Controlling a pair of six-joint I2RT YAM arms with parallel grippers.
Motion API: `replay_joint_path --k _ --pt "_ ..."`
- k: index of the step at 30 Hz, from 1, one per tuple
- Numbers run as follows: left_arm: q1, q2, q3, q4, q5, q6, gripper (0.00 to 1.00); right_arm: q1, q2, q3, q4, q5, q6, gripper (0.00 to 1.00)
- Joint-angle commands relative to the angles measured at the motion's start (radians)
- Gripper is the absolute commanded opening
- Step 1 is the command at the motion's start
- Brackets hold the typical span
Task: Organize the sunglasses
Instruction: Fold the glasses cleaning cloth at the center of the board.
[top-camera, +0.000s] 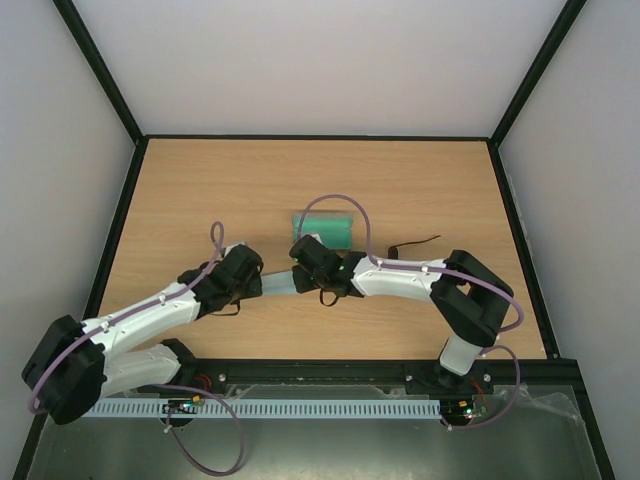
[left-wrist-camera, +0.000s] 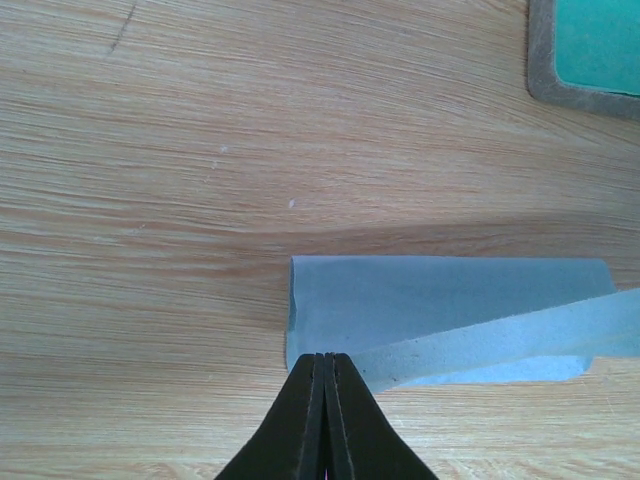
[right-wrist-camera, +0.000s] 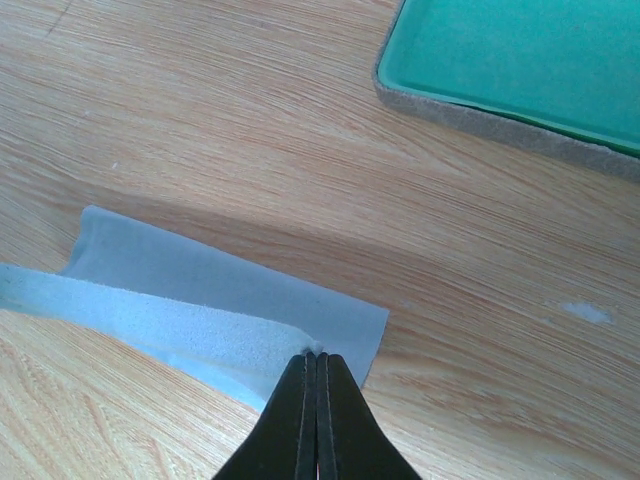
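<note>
The light blue cloth (top-camera: 278, 286) lies half folded on the table between my two grippers. My left gripper (top-camera: 260, 282) is shut on one of the cloth's edges, seen in the left wrist view (left-wrist-camera: 325, 357) with the cloth (left-wrist-camera: 440, 300) lifted in a strip. My right gripper (top-camera: 298, 279) is shut on the opposite end (right-wrist-camera: 317, 353) of the cloth (right-wrist-camera: 200, 280). The grey case (top-camera: 325, 228) lies open just behind, green lining up. A thin dark wire (top-camera: 415, 243) shows behind the right arm, perhaps the sunglasses; no lenses are visible.
The case corner shows in the left wrist view (left-wrist-camera: 590, 50) and the right wrist view (right-wrist-camera: 520, 50). The wooden table (top-camera: 200, 190) is framed by black rails and pale walls on three sides. Purple cables loop over both arms.
</note>
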Motion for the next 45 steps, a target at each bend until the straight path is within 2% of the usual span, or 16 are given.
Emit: replay_joint_path --k 1,45 --pt "-0.015 -0.025 -0.008 -0.031 -0.026 -0.019 0.02 0.009 -0.033 -0.019 0.02 0.03 0.014 0.01" --pt "-0.093 -0.071 -0.047 -0.068 -0.051 -0.098 0.02 0.057 -0.058 -0.078 0.049 0.033 0.051 0.01"
